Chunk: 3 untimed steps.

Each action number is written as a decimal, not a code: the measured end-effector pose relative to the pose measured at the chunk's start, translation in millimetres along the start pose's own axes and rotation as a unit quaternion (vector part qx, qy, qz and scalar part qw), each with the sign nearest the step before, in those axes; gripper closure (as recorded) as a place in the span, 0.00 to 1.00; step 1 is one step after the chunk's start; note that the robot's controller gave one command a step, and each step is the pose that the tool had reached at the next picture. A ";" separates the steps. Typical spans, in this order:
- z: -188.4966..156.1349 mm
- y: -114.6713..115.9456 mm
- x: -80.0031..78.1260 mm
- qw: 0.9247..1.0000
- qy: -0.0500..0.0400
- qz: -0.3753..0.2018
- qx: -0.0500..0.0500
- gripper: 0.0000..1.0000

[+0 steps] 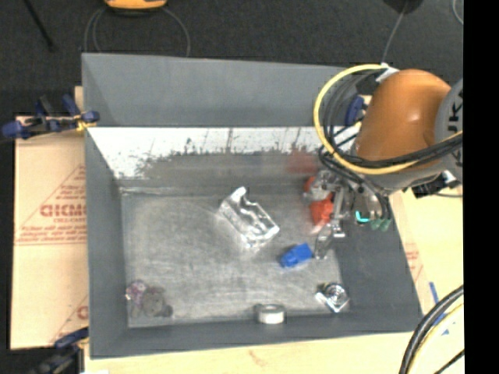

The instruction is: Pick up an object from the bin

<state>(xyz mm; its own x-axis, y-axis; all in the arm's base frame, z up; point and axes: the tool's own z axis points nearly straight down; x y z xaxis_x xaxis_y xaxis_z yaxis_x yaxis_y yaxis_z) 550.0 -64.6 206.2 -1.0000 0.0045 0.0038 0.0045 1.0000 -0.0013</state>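
In the camera view, the gripper (326,240) hung low at the 3 o'clock side of the bin (105,232). Whether it was open or closed could not be told. A small blue block (295,256) lay just beside its tip, at its 8 o'clock. A red thing (319,209) sat at its 12 o'clock. A clear plastic piece (248,218) lay mid-bin, a shiny piece (334,297) at 5 o'clock, a round pale cap (270,313) at 6 o'clock.
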 end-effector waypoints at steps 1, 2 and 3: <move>112.1 -4.4 49.5 0.999 0.002 0.033 -0.002 0.00; 106.8 -4.8 45.9 1.000 -0.004 0.031 0.000 1.00; -13.8 -8.0 45.8 1.000 -0.008 0.022 0.001 1.00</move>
<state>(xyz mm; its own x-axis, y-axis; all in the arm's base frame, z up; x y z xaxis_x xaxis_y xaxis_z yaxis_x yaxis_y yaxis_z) 504.3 -72.3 220.2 -0.9987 0.0488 -0.0116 0.0488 0.9988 -0.0031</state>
